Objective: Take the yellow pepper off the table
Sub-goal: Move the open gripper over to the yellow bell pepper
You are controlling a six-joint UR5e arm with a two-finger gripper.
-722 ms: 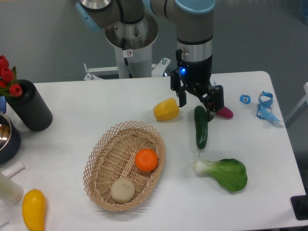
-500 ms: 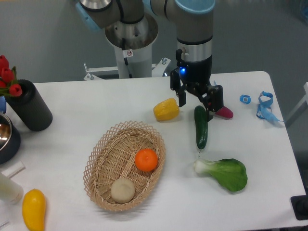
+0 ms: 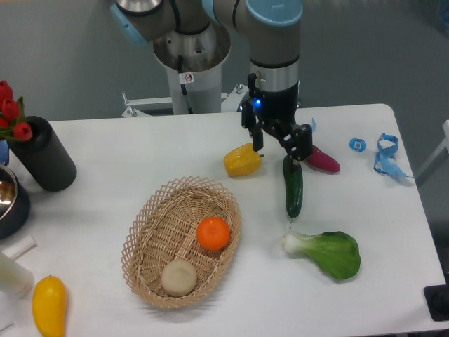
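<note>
Since the earlier frames the gripper (image 3: 277, 144) has shifted left, toward the yellow pepper (image 3: 242, 160); pepper itself has not moved. Magenta object (image 3: 322, 160), partly covered by a finger before, now shows more of its length.

Hidden or cut off: arm's upper links run out of the top edge. At left edge, a metal bowl (image 3: 10, 199) is only partly in view, and red tulips (image 3: 11, 110) poke in above a black cylinder (image 3: 43, 153). A white object at lower left is cropped; can't identify it. Bottom right corner holds a dark shape, cropped, unidentified. Small blue items (image 3: 382, 152) at far right, too small to name.

Surface: the table (image 3: 105, 168), white, rounded corners. Grey wall behind; arm's grey pedestal (image 3: 191, 63) stands at the table's far edge.

Laid out: wicker basket (image 3: 182, 241) centre-left holding an orange (image 3: 212, 233) and a pale round item (image 3: 179, 277). Cucumber (image 3: 293, 185) lies lengthwise right of the pepper; bok choy (image 3: 326, 252) nearer the camera. Longer smooth yellow fruit (image 3: 49, 305) at lower left, well apart.

Jaws: spread wide, holding nothing. Left-hand finger (image 3: 257, 137) appears just beside the pepper's right edge; contact can't be judged. Other finger (image 3: 297, 145) hangs over the cucumber's far end. Pepper rests on the table, just beyond the basket's far rim, not between the fingers.
</note>
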